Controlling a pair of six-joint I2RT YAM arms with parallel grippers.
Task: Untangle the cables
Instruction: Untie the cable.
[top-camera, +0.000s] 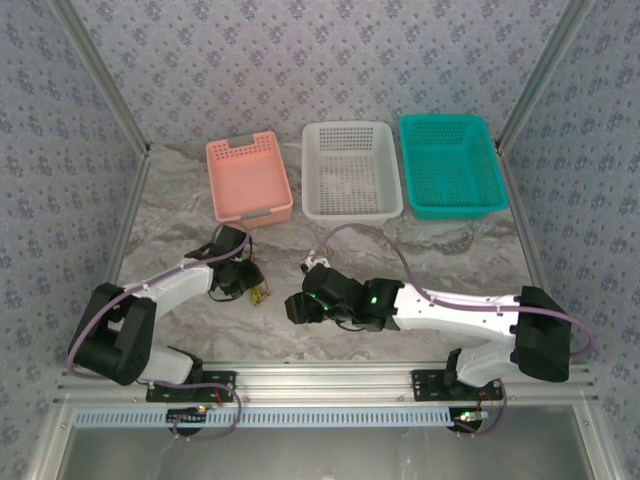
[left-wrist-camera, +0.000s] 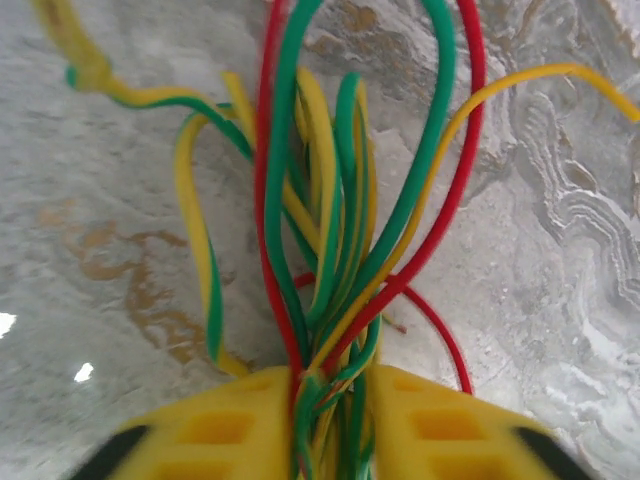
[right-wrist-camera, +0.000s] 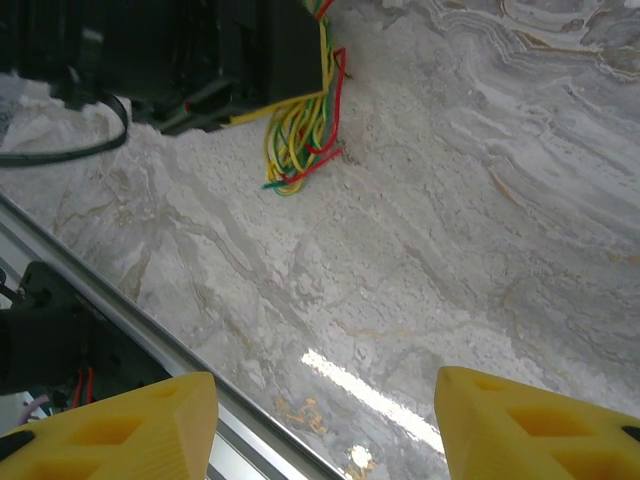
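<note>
Left wrist — left end effector (left-wrist-camera: 330, 412) clamps cables (left-wrist-camera: 340, 250).

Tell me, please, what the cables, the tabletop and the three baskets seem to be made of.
Cables: thin wires in smooth, slightly glossy plastic-looking insulation, bending in soft loops. Tabletop: marble-veined grey-white with glare spots; stone or printed covering, unclear. Pink basket, white basket, teal basket: probably moulded plastic, matte, perforated grid walls.

Left arm (top-camera: 172, 278) and right arm (top-camera: 460, 312): white link shells, black joint housings, purple-grey cables (top-camera: 365, 231) looped alongside; green indicator lights (top-camera: 372, 296) on the right wrist. Jaws: yellow moulded plastic with rectangular recesses.
</note>
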